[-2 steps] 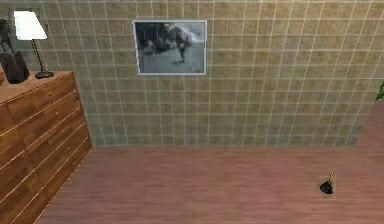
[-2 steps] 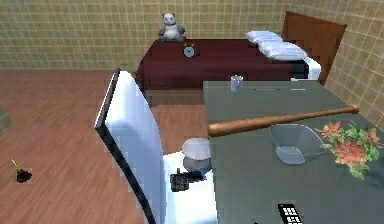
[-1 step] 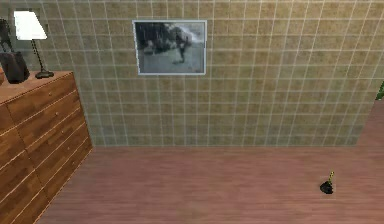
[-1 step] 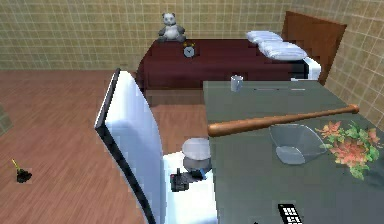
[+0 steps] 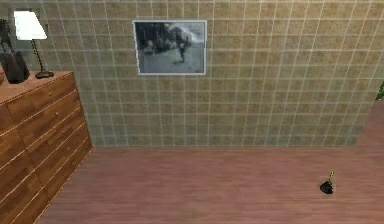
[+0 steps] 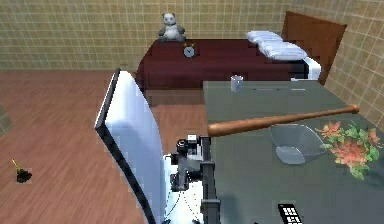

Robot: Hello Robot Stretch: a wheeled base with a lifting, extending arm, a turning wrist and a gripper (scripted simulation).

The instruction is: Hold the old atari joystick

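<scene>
Two pieces of furniture hem in the gripper: a white-backed chair stands just beside it toward the arm side view's left, and the near edge of a grey-green desk lies just to its right. The arm rises along that desk edge. How the fingers stand cannot be told, nor whether they hold anything, since the chair and dark shapes sit behind them.

On the wooden floor, well apart from the gripper and beyond the chair, sits a small dark thing with a thin yellowish stick rising from it. The forward view shows it low on the right. It may be the joystick, but it is too small to be sure.

A baseball bat lies across the desk. Near it are a shallow grey bowl, whose contents I cannot make out, and a bunch of flowers. A cup stands at the desk's far end, its inside hidden. A black keypad lies at the near edge.

Farther out, a dark red bed carries white pillows, a panda toy and a round clock.

Ahead, a wooden dresser with its drawers closed bears a white-shaded lamp, and a framed picture hangs on the tiled wall.
</scene>
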